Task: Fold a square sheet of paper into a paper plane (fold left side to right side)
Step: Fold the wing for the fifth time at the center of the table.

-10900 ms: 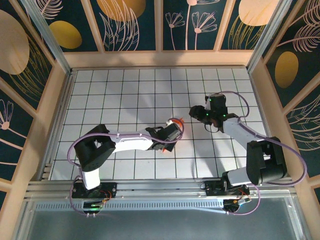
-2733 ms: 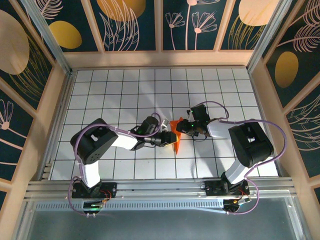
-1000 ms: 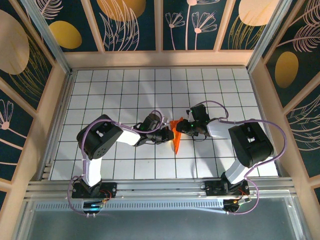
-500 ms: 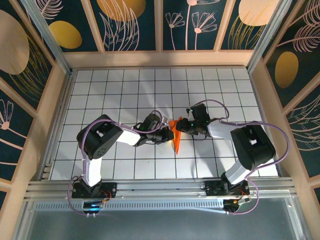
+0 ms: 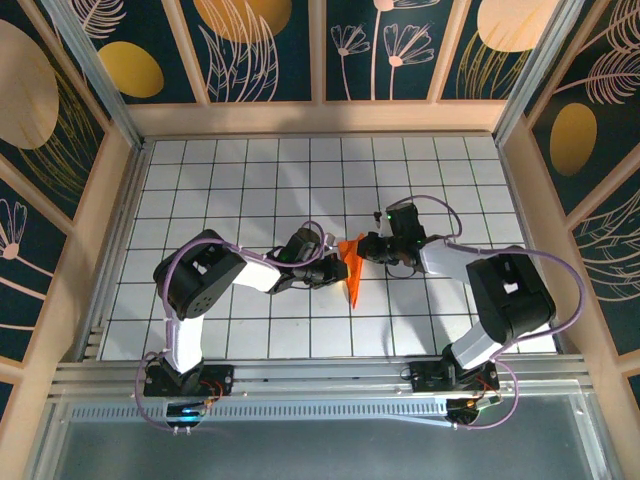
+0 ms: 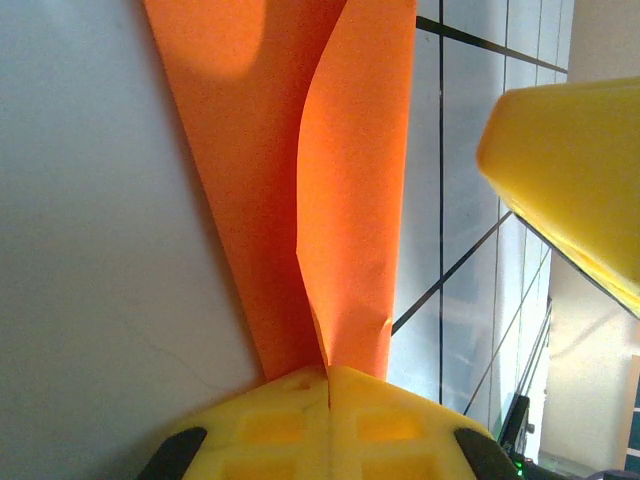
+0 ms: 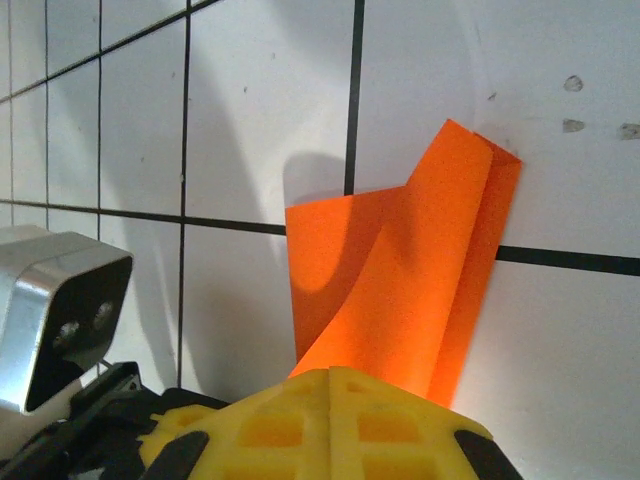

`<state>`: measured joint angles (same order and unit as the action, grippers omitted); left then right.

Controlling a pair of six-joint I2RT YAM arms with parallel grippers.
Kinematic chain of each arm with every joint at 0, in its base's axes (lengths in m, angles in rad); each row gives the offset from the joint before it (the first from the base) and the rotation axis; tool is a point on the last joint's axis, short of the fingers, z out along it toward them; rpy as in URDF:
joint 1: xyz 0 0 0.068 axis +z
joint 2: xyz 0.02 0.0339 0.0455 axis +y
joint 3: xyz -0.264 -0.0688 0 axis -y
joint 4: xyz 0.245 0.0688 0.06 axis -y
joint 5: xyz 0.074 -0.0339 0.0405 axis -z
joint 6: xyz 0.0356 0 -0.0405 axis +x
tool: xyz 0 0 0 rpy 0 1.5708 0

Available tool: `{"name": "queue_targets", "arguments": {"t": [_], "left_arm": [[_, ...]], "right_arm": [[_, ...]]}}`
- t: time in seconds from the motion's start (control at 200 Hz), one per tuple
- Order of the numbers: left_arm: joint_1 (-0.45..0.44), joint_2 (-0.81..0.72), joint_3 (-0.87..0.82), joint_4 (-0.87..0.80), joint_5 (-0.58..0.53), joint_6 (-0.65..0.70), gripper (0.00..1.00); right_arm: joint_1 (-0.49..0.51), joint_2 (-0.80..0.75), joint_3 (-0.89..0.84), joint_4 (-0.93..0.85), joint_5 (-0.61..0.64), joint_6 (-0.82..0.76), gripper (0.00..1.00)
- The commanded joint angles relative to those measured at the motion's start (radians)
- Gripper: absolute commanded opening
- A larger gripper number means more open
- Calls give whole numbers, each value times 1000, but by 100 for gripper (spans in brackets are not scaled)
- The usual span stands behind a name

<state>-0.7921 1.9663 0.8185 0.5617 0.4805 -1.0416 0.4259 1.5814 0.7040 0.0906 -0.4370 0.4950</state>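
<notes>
- Left of centre in the top view, the left pincer (image 5: 333,268) is clenched on the square sheet of paper (image 5: 352,275). In its wrist view the yellow pads (image 6: 290,425) meet at the bottom edge over the wedge's narrow tip.
- At centre, the paper is a slim orange wedge low over the gridded surface (image 5: 240,180). It is already folded several layers deep. One flap (image 6: 355,190) curls up along the long crease and is not pressed flat.
- Just right of centre, the right pincer (image 5: 368,247) grasps the wedge's wider upper end. In its wrist view the layered folds (image 7: 400,290) rise from its closed pads.
- My reading is that the early folds are done and the side-to-side fold is under way. Flattening that crease and shaping the wings remain, so this is not yet a finished dart.
</notes>
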Motion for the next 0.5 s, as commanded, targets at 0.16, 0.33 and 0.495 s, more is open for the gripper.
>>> {"name": "queue_targets", "arguments": {"t": [0.16, 0.33, 0.495], "left_arm": [[-9, 38, -41, -78, -68, -8, 0], [-10, 39, -48, -71, -68, -15, 0], [-11, 43, -51, -66, -66, -17, 0]], "right_arm": [[-6, 91, 28, 12, 0, -30, 0], [-18, 107, 34, 10, 9, -38, 0], [-28, 124, 32, -2, 9, -45, 0]]}}
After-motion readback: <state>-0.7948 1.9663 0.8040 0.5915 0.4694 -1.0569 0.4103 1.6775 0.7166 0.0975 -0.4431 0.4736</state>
